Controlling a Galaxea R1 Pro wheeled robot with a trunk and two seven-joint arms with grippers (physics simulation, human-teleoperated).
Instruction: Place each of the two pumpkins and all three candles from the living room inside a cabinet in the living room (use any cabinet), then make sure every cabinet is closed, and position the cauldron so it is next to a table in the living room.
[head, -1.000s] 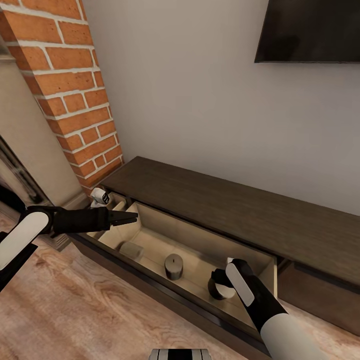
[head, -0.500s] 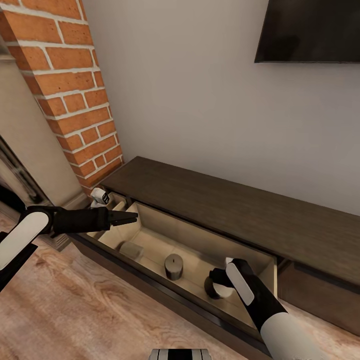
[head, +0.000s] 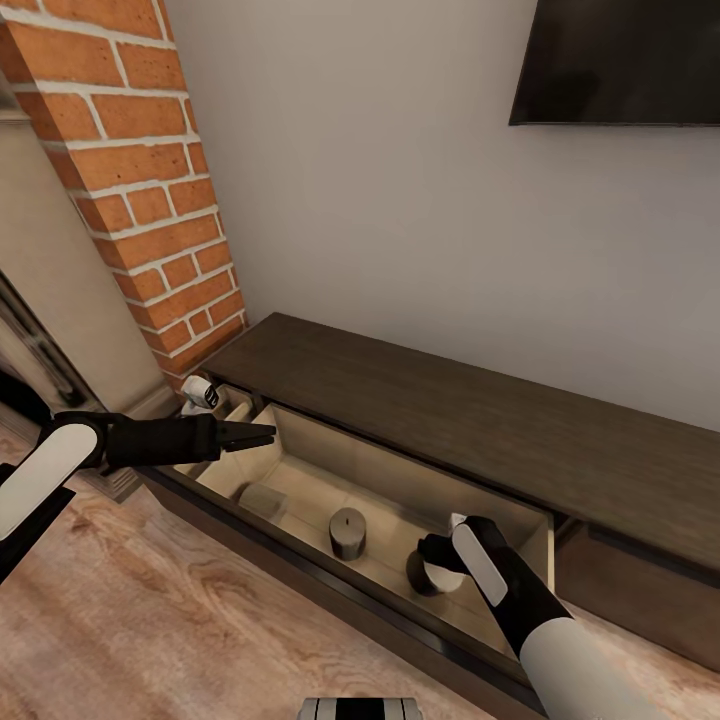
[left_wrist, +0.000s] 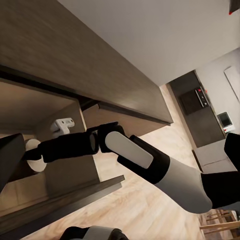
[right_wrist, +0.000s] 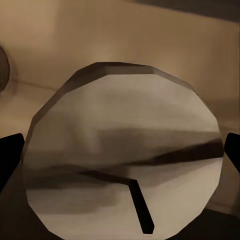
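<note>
Drawer (head: 300, 470) of the long dark-brown cabinet (head: 450, 410) stands pulled out, crossing the lower centre of the head view on a diagonal from left to lower right. Three candles lie inside: one (head: 262, 500) on its side toward the lower left, its long axis roughly along the drawer; a second (head: 347, 532) upright at the centre, wick up; a third (head: 432, 575) tipped over at the lower right, between the fingers of the right gripper (head: 437, 562). In the right wrist view this candle (right_wrist: 125, 150) shows its round top and dark wick, with the dark fingertips (right_wrist: 10, 157) just beside its rim on either side; whether they touch it cannot be told. The left gripper (head: 262, 433), jaws wide open, points right over the drawer's left end.
</note>
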